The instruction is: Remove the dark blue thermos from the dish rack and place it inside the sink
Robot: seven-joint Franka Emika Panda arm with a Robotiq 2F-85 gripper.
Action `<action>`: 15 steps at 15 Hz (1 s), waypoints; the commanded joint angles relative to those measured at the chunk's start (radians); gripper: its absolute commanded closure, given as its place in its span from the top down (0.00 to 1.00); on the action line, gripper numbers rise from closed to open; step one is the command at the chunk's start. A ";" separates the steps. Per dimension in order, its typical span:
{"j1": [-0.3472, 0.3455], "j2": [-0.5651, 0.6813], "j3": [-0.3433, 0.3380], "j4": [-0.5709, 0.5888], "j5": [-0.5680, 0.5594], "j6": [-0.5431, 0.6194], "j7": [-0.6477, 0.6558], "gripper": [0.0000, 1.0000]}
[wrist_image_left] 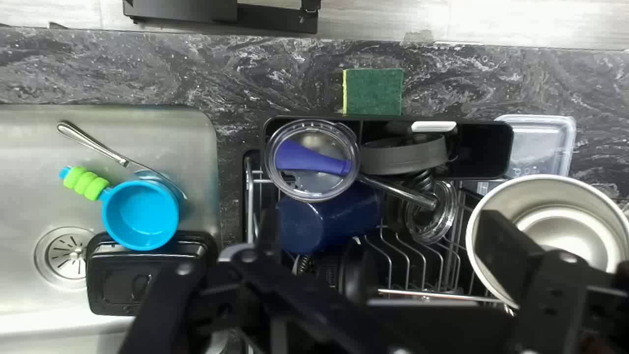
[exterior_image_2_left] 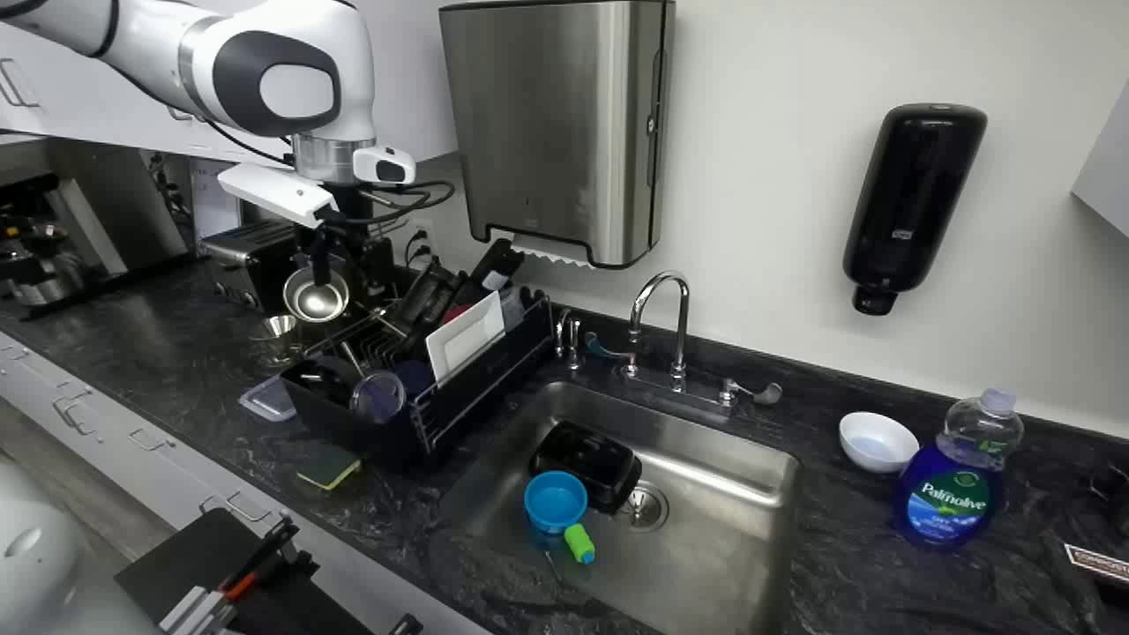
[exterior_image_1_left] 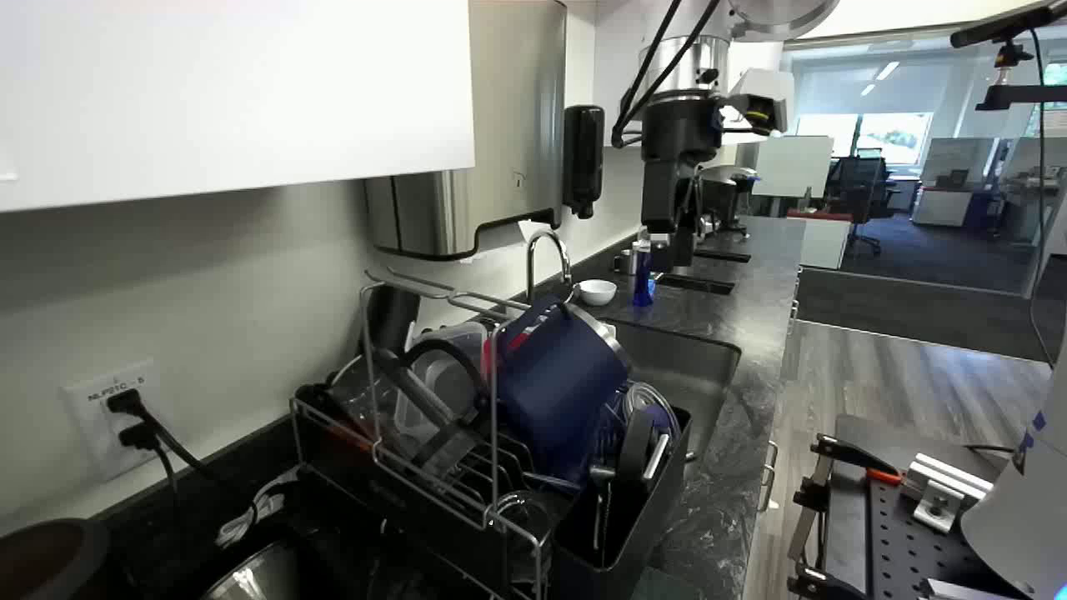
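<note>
Your fingers (wrist_image_left: pixel 506 241) stand spread wide, and the gripper (wrist_image_left: pixel 383 231) points straight down, hanging over the rack (exterior_image_2_left: pixel 494 363). There's your thermos (exterior_image_1_left: pixel 554 396), lower down, tilted inside that rack, clear of your grip! Out toward the edge, a sponge (wrist_image_left: pixel 373 92) lies on the counter (wrist_image_left: pixel 147 73), just beside the rack. Next door comes the sink (exterior_image_2_left: pixel 706 547), a blue cup (exterior_image_2_left: pixel 556 503) beside a black dish (exterior_image_2_left: pixel 586 459) in it, the tap (exterior_image_2_left: pixel 681 344) arching behind. Farther along, a white bowl (exterior_image_2_left: pixel 878 441) stands near the soap (exterior_image_2_left: pixel 953 494).
</note>
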 commanded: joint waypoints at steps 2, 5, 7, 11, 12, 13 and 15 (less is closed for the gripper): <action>-0.015 0.000 0.013 0.001 0.005 -0.003 -0.005 1.00; -0.015 0.000 0.013 0.001 0.005 -0.003 -0.005 1.00; -0.015 0.000 0.013 0.001 0.005 -0.003 -0.005 1.00; -0.015 0.000 0.013 0.001 0.005 -0.003 -0.005 1.00; -0.011 -0.007 0.017 -0.002 0.008 -0.005 -0.003 1.00; -0.009 -0.016 0.020 -0.005 0.009 -0.009 0.000 1.00; -0.004 -0.050 0.025 -0.016 0.008 -0.024 -0.012 1.00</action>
